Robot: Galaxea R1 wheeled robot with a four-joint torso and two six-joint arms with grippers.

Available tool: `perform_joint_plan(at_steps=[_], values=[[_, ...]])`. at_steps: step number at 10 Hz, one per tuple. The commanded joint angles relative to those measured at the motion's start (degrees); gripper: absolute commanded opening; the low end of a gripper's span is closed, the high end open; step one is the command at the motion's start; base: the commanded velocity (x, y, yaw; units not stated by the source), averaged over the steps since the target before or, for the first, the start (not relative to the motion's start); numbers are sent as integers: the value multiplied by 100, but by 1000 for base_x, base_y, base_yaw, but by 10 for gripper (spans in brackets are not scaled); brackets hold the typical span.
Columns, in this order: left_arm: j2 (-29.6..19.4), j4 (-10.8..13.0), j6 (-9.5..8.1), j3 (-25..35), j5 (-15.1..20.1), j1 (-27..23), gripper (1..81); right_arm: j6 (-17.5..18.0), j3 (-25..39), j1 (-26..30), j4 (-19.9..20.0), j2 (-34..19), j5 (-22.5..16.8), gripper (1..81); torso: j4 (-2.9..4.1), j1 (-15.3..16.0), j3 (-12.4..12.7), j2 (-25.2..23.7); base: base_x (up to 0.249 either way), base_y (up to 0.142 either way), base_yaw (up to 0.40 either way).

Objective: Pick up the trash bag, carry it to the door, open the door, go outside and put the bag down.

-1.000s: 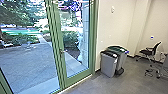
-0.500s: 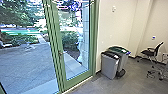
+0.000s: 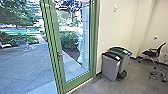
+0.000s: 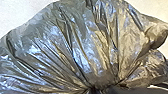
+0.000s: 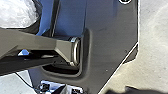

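One trash bag (image 4: 82,47) is bunching at its neck, left claw (image 4: 105,90) grasping it; right claw's state, cannot tell. Green-framed glass door (image 3: 77,83) is standing ahead, two bins (image 3: 110,68) sitting beside it, office chair (image 3: 151,53) resting farther right, hedge (image 3: 68,40) growing outside.

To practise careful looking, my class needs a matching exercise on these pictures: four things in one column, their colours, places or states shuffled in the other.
1. trash bag
2. door frame
3. bins
4. chair

A. grey, between the door frame and the chair
B. black, right side of the head view
C. gathered into folds
D. green

1-C; 2-D; 3-A; 4-B
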Motion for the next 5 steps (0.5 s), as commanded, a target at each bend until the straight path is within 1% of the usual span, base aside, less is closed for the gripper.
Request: perform_joint_plan(at_steps=[1,5], values=[[-8,68,24,41,321,-262,10,-3,-25,167,6,-6,-313,811,0,0,0,0,149,0,0],[-17,69,24,32,338,-262,10,-3,-43,141,-11,11,-313,811,0,0,0,0,149,0,0]])
